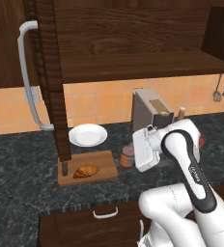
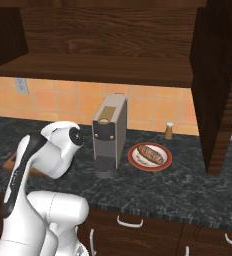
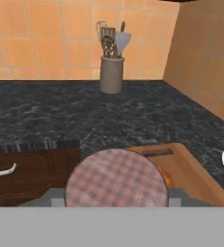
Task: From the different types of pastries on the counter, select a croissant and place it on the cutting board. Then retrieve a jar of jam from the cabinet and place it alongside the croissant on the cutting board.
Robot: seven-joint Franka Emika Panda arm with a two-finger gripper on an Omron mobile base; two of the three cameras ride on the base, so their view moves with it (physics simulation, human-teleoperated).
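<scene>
Arm bent low over the counter [image 1: 17, 159], gripper [image 1: 133, 155] clamped on the jar of jam [image 1: 127, 156] just off the cutting board's [image 1: 104, 161] right edge. 1 croissant [image 1: 87, 171] on the board, 1 filled pastry [image 2: 150, 154] on 1 red-rimmed plate [image 2: 136, 161], 1 white plate [image 1: 88, 134].

A rendered home kitchen: a dark speckled stone tabletop [image 1: 17, 159] over wooden drawers [image 1: 85, 219], orange wall tiles [image 2: 153, 107], a dark wood wall cabinet [image 1: 133, 43], a coffee machine [image 2: 109, 132], and a crock of utensils [image 3: 111, 72].
</scene>
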